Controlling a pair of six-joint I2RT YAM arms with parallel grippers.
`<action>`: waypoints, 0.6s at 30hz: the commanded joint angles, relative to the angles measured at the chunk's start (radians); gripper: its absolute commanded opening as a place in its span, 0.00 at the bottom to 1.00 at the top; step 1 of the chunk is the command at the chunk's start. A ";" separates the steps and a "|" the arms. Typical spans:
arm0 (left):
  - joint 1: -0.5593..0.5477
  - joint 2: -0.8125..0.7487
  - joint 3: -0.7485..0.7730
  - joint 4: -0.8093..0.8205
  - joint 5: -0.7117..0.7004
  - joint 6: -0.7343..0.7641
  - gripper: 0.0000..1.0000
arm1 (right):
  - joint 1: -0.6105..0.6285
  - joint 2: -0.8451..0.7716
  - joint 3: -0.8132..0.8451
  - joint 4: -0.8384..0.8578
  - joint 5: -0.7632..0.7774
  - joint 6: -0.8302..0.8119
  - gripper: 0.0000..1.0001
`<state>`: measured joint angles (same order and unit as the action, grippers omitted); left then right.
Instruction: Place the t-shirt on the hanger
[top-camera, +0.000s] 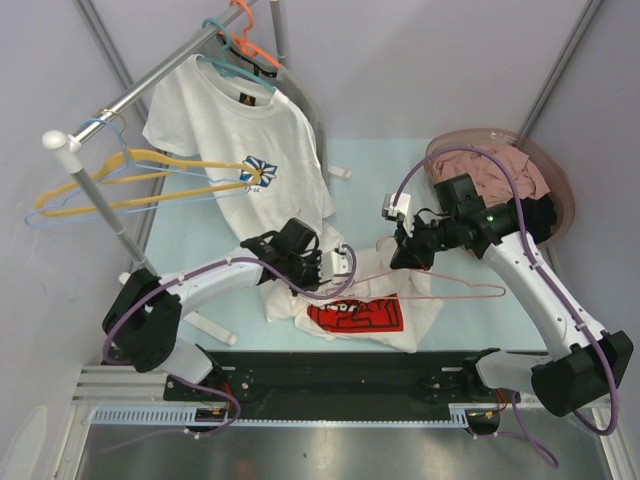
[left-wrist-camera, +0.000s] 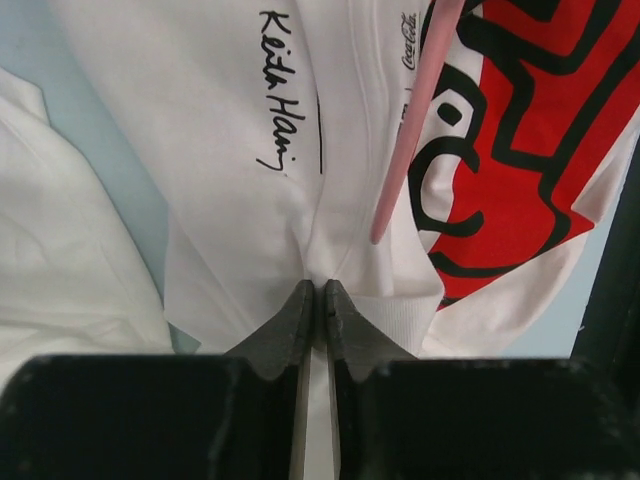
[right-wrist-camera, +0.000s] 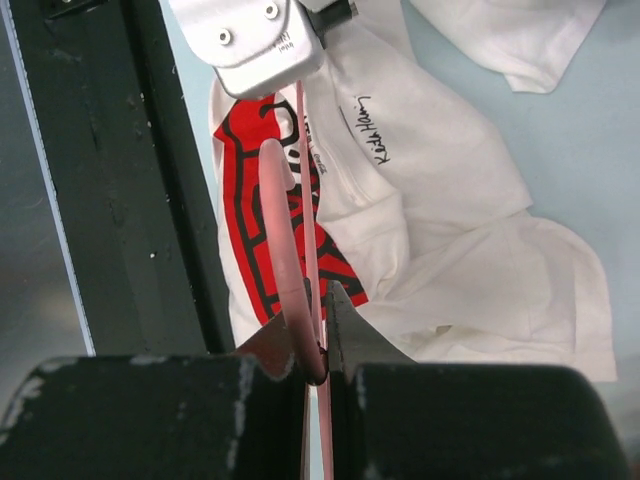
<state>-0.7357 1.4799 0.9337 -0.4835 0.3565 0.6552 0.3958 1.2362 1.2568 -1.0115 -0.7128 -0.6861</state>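
Threading step: left gripper (left-wrist-camera: 318, 292) pinches a fold of the t-shirt (top-camera: 355, 315), lower centre on the counter (top-camera: 480, 325). The right gripper (right-wrist-camera: 318, 338) clamps the hanger (right-wrist-camera: 283, 230), tip above the t-shirt. Next, likely: lift fabric open, feed hanger in.

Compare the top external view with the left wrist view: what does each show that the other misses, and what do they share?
Top only: the metal clothes rail carrying a white t-shirt with a blue flag-like print, and the right gripper shut on the thin pale-pink hanger. Left wrist only: black handwritten lettering on the fabric, and the left gripper pinching a fold. Both: the white t-shirt with a red rectangular print and that hanger.
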 joint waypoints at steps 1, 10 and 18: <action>-0.007 -0.024 0.063 -0.043 0.010 0.014 0.08 | -0.008 -0.021 0.003 0.063 -0.014 0.037 0.00; -0.007 -0.179 0.066 -0.003 -0.002 -0.042 0.00 | -0.003 0.003 0.003 0.151 -0.042 0.056 0.00; -0.007 -0.191 0.080 0.002 -0.005 -0.057 0.00 | 0.002 0.016 0.001 0.192 -0.092 0.048 0.00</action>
<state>-0.7376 1.3106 0.9722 -0.5110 0.3454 0.6250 0.3927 1.2423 1.2568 -0.8783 -0.7509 -0.6426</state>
